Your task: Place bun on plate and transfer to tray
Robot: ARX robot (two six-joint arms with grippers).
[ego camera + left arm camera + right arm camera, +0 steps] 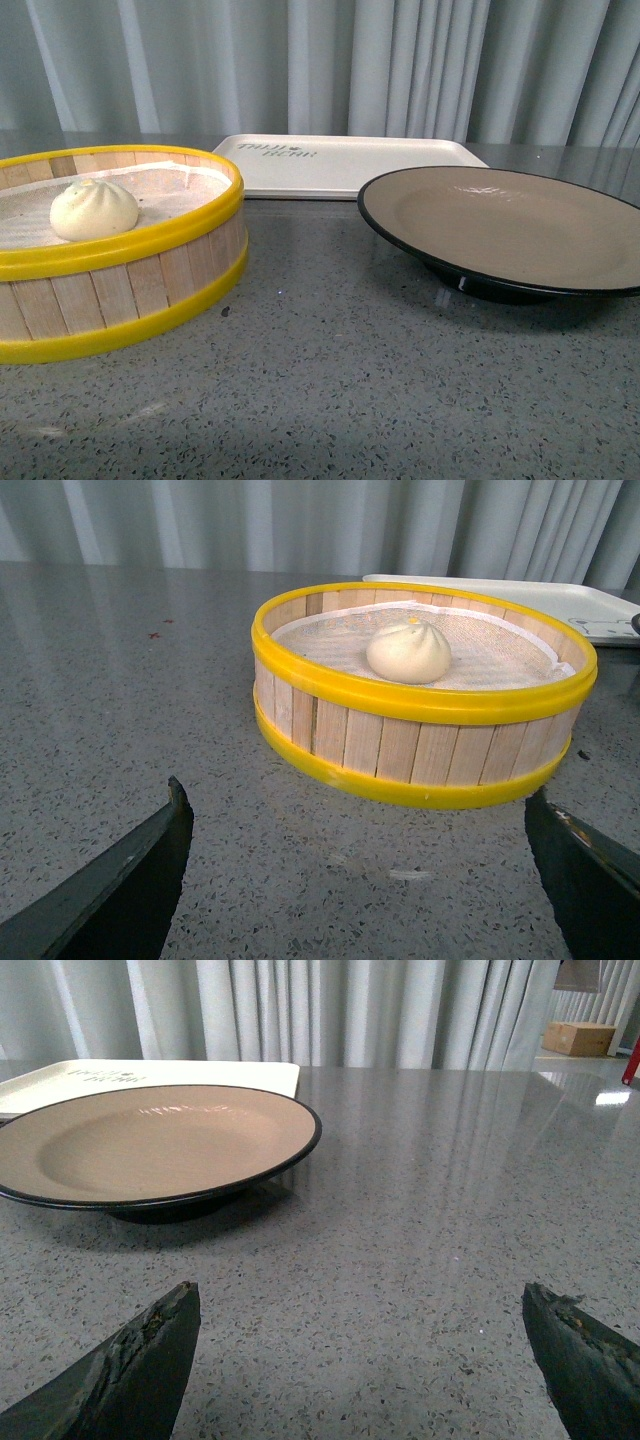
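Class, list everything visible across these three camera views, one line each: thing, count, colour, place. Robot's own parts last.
Round wooden steamer basket: one, yellow-rimmed, front left.
Small pleated steamed bun: one, cream-white, inside the basket.
Wide shallow round plate: one, tan with black rim, front right.
Flat rectangular plastic tray: one, cream-white, behind basket and plate.
Speckled table: one, grey, under everything.
Pleated curtain: one, pale grey, background.
Left gripper: one, dark, open, facing basket.
Right gripper: one, dark, open, facing plate.

Steamer basket (130, 290) — wooden slats, glossy yellow rims, cloth liner (175, 195). Plate (500, 225) — matt tan inside, glossy black rim. Tray (340, 165): smooth cream plastic. Tabletop (350, 380): polished speckled grey.
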